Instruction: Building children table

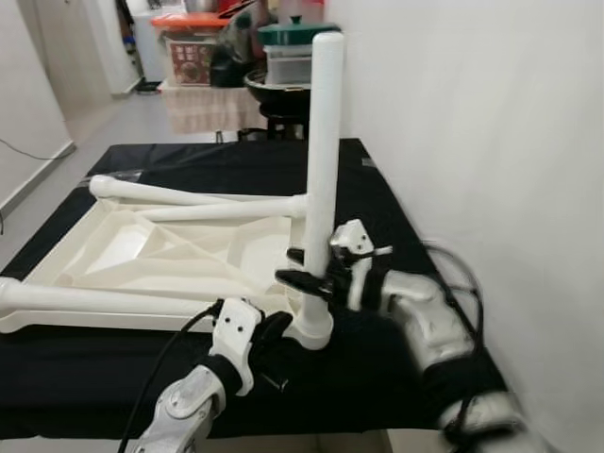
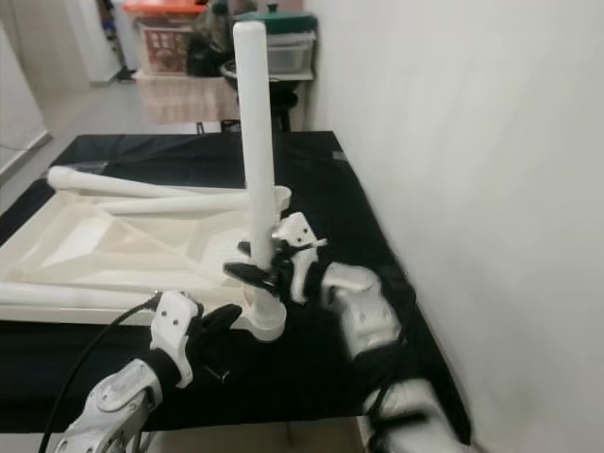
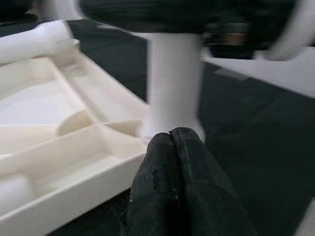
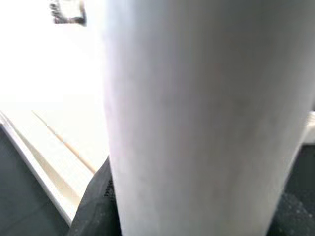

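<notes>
A: Beside the upright leg (image 1: pixel 323 170), low on its shaft: right gripper (image 1: pixel 311 274), black fingers clamped around the tube. Probably gripped low to turn or steady the leg in its corner socket.

B: Noted. And the tabletop (image 1: pixel 160 255)?

A: Lying underside up, ribs showing, on the black cloth (image 1: pixel 377 203). Upright leg planted at the near corner, base collar (image 1: pixel 313 330) seated on the frame edge.

B: Left gripper (image 3: pixel 172 172)?

A: Just beside that base collar, on the near side. Fingers pressed together, nothing between them. Tips close to the collar or frame edge; touching or not, cannot tell. Likely bracing the tabletop against twisting while the leg is worked.

B: Other legs?

A: Three more lying flat relative to the upright one: two legs (image 1: pixel 170 195) along the far rim, one threaded end visible from the left wrist; near leg (image 1: pixel 85 300) along the near rim.

B: Hidden or unclear?

A: Thread of the upright leg buried in the collar, so depth of seating unknown. Right wrist picture swamped by the white tube, washed out. Right forearm blurred. Clutter of boxes and pots (image 1: pixel 274 52) beyond the cloth, contents unreadable.
</notes>
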### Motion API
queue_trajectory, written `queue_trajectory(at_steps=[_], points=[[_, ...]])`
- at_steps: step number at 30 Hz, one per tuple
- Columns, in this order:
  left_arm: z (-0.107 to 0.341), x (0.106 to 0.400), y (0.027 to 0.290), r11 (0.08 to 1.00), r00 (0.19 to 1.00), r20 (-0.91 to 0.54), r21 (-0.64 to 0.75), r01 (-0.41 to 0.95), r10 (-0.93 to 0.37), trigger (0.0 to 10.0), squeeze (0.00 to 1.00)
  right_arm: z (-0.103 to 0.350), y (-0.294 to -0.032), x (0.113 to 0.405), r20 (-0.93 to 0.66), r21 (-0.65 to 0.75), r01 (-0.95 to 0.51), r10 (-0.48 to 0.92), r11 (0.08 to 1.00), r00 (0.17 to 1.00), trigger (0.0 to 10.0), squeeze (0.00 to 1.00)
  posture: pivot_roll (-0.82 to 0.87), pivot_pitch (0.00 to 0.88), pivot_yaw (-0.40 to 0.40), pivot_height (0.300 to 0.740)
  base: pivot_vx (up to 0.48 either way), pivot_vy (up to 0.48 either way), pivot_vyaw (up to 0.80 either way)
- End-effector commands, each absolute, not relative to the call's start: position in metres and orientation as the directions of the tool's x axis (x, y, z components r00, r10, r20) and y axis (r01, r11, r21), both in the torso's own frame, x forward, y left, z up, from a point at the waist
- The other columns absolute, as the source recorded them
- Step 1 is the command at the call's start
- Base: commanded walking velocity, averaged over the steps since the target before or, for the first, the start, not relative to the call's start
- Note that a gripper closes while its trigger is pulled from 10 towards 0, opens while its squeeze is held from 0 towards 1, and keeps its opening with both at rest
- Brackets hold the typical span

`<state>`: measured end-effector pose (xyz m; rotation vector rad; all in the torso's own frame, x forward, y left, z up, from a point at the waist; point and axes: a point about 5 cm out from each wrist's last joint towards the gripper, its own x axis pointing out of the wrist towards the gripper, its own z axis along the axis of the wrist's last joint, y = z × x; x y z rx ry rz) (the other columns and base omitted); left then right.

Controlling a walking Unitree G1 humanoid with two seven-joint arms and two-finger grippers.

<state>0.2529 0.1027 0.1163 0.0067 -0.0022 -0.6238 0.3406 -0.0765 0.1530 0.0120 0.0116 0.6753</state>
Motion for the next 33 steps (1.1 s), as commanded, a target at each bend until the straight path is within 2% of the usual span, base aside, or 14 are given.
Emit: queue_trajectory(at_steps=[1, 6, 7, 8, 9, 11, 12, 18, 19, 24, 25, 28, 29, 33], points=[[0.114, 0.253, 0.106, 0.813, 0.813, -0.013, 0.009, 0.582, -0.582, 10.0, 0.0, 0.12, -0.072, 0.318, -0.122, 0.04, -0.436, 0.438, 0.899, 0.891, 0.0, 0.0, 0.02, 0.0, -0.03, 0.74, 0.0, 0.0, 0.0], [0.114, 0.256, 0.106, 0.812, 0.812, -0.017, 0.013, 0.584, -0.584, 10.0, 0.0, 0.126, -0.07, 0.321, -0.102, -0.006, -0.423, 0.42, 0.906, 0.902, 0.0, 0.0, 0.01, 0.0, -0.029, 0.74, 0.0, 0.0, 0.0], [0.114, 0.256, 0.106, 0.816, 0.817, -0.015, 0.014, 0.577, -0.577, 10.0, 0.0, 0.123, -0.07, 0.321, -0.118, 0.003, -0.428, 0.426, 0.904, 0.897, 3.9, 0.0, 0.01, 0.0, -0.03, 0.74, 0.0, 0.0, 0.0], [0.114, 0.256, 0.106, 0.816, 0.817, -0.015, 0.014, 0.577, -0.577, 10.0, 0.0, 0.123, -0.07, 0.321, -0.118, 0.003, -0.428, 0.426, 0.904, 0.897, 3.9, 0.0, 0.01, 0.0, -0.03, 0.74, 0.0, 0.0, 0.0], [0.114, 0.256, 0.106, 0.819, 0.819, -0.015, 0.016, 0.573, -0.573, 10.0, 0.0, 0.123, -0.069, 0.321, -0.118, 0.015, -0.442, 0.44, 0.897, 0.89, 10.0, 0.0, 0.03, 0.0, -0.035, 0.74, 0.0, 0.0, 0.0], [0.114, 0.256, 0.107, 0.82, 0.82, -0.014, 0.016, 0.572, -0.572, 10.0, 0.0, 0.122, -0.068, 0.321, -0.118, 0.025, -0.451, 0.45, 0.892, 0.885, 10.0, 0.0, 0.03, 0.0, -0.034, 0.74, 0.0, 0.0, 0.0], [0.113, 0.256, 0.106, 0.818, 0.818, -0.015, 0.017, 0.575, -0.574, 10.0, 0.0, 0.124, -0.065, 0.32, -0.106, 0.053, -0.486, 0.489, 0.872, 0.866, 10.0, 1.0, 0.02, 0.0, -0.025, 0.74, 0.0, 0.0, 0.0], [0.112, 0.257, 0.104, 0.813, 0.813, -0.018, 0.013, 0.583, -0.582, 10.0, 0.0, 0.139, -0.057, 0.326, -0.054, 0.09, -0.64, 0.646, 0.763, 0.762, 10.0, 1.0, 0.02, 0.0, -0.026, 0.74, 0.0, 0.0, 0.0], [0.112, 0.257, 0.103, 0.812, 0.812, -0.018, 0.013, 0.583, -0.583, 10.0, 0.0, 0.145, -0.057, 0.328, -0.037, 0.088, -0.663, 0.668, 0.743, 0.743, 10.0, 0.0, 0.02, 0.0, -0.027, 0.74, 0.0, 0.0, 0.0], [0.112, 0.257, 0.102, 0.813, 0.813, -0.016, 0.013, 0.582, -0.582, 10.0, 0.0, 0.166, -0.064, 0.338, -0.009, -0.013, -0.822, 0.822, 0.569, 0.569, 10.0, 0.0, 0.03, 0.0, -0.036, 0.74, 0.0, 0.0, 0.0], [0.112, 0.257, 0.102, 0.813, 0.813, -0.016, 0.012, 0.582, -0.582, 10.0, 0.0, 0.175, -0.068, 0.34, -0.018, -0.059, -0.893, 0.894, 0.447, 0.448, 10.0, 0.0, 0.04, 0.0, -0.037, 0.74, 0.0, 0.0, 0.0], [0.112, 0.257, 0.102, 0.813, 0.813, -0.016, 0.011, 0.582, -0.582, 10.0, 0.0, 0.177, -0.069, 0.341, -0.024, -0.066, -0.913, 0.914, 0.402, 0.404, 10.0, 0.0, 0.04, 0.0, -0.037, 0.74, 0.0, 0.0, 0.0], [0.112, 0.256, 0.102, 0.813, 0.813, -0.015, 0.01, 0.582, -0.582, 10.0, 0.0, 0.178, -0.074, 0.343, -0.06, -0.063, -0.952, 0.951, 0.301, 0.305, 10.0, 0.0, 0.04, 0.0, -0.038, 0.74, 0.0, 0.0, 0.0], [0.112, 0.256, 0.102, 0.812, 0.812, -0.015, 0.009, 0.583, -0.583, 10.0, 0.0, 0.176, -0.081, 0.345, -0.09, -0.024, -0.976, 0.971, 0.218, 0.22, 10.0, 0.0, 0.05, 0.0, -0.04, 0.74, 0.0, 0.0, 0.0]])
